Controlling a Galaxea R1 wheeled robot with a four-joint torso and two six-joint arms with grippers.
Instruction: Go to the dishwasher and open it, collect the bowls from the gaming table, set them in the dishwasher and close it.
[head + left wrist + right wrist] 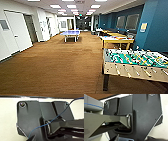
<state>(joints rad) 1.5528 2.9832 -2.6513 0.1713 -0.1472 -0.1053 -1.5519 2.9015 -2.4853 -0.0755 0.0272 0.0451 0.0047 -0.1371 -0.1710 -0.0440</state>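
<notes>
Here, in the head view, a long room with brown carpet (57,65) is stretching ahead, white walls and a white door (18,30) running along the left and a deep blue wall (155,27) along the right. A wood-sided table-football table (136,63) with a green field and rods is standing nearest on the right. Just beyond it, further down the same side, the gaming table (116,39) with its pale top and yellow edge is sitting with colourful items lying on it; whether bowls are among them cannot be told at this distance. More yellow-topped tables (113,33) are lining up behind it, and a blue table-tennis table (70,33) is standing mid-room, well apart from the rest. In the left wrist view, the robot's dark plate is lying over a pale surface, a thin blue cable (52,120) crossing it; the left pincer's state cannot be told. In the right wrist view, the same dark plate and jointed bar are showing against pale ground and a strip of brown carpet (100,96); the right pincer's state cannot be told either.
</notes>
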